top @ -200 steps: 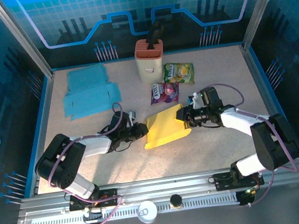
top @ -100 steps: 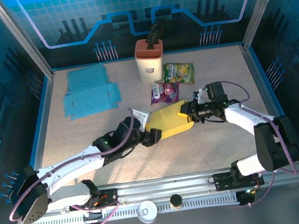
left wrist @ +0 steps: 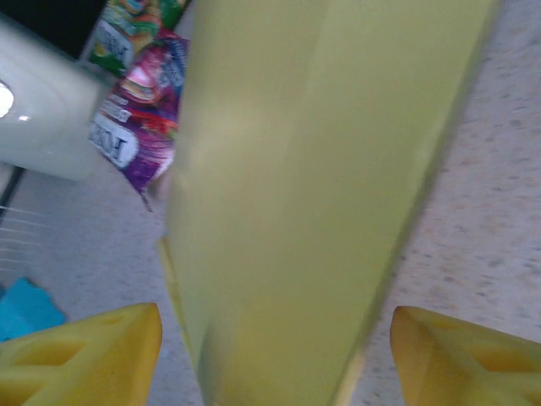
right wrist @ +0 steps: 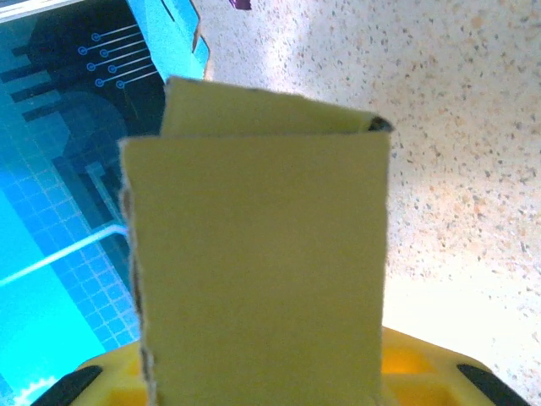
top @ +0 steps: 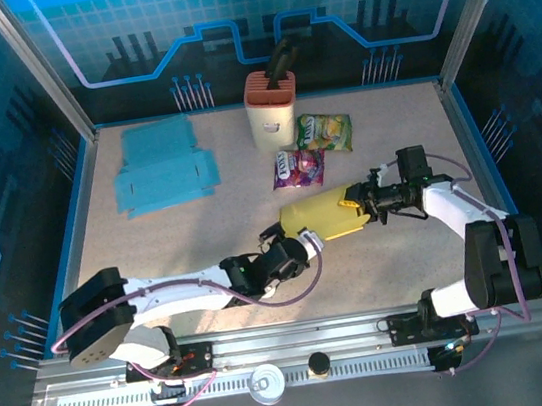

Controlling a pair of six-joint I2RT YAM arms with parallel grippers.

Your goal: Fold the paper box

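Moved: left gripper (top: 292, 242) rose and edged slightly right at the paper box's left end, jaws spread since a second ago; box shifted slightly rightward.
Left gripper: released, fingers (left wrist: 84, 355) wide on either side of the box's left end, gaps visible on both sides.
Right gripper (top: 360, 201): clenched on the box's right-end flap.
Paper box: yellow, partly formed, centre-right of table, stretched between both grippers, just nearer than purple snack packet (top: 298, 167).
Elsewhere: flat blue sheets (top: 166, 172) far left; cream holder (top: 271, 112) and green packet (top: 324, 132) at the back.
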